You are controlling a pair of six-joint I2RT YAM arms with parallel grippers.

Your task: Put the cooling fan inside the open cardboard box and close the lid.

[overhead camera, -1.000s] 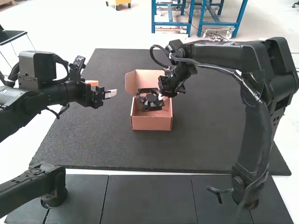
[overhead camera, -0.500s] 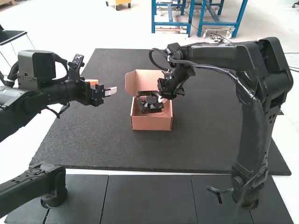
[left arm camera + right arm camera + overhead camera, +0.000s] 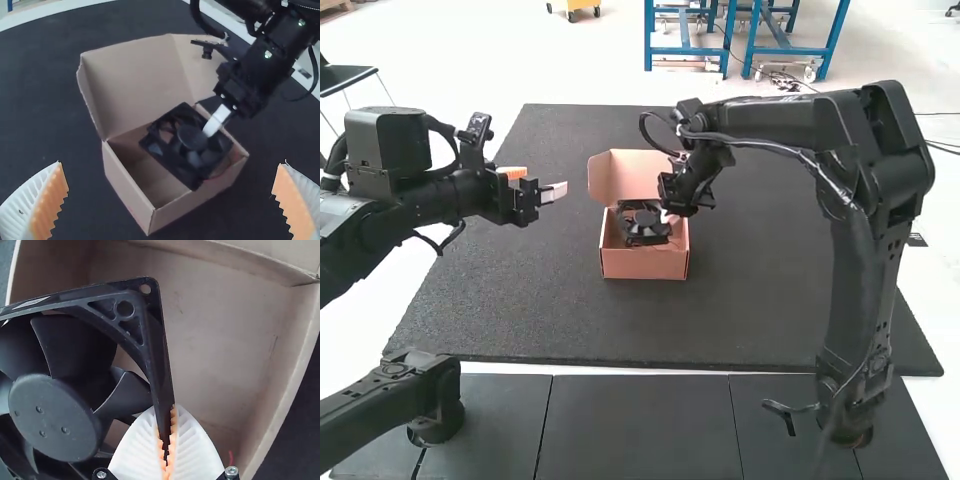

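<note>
Right fingers (image 3: 176, 439) clamped on fan (image 3: 60, 405) edge | fan tilted in box (image 3: 645, 262) | lid (image 3: 620, 172) up | my left fingers (image 3: 552, 191) spread apart, hovering near lid

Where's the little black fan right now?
High view, middle of the mat: the fan leans partly inside the open cardboard box, its frame pinched by the right gripper.

My right arm arched in toward the middle, its gripper (image 3: 666, 212) pointing down, fingers pinched tight on the cooling fan's (image 3: 640, 224) frame. My left gripper (image 3: 553, 190) hung level, fingers spread wide.
</note>
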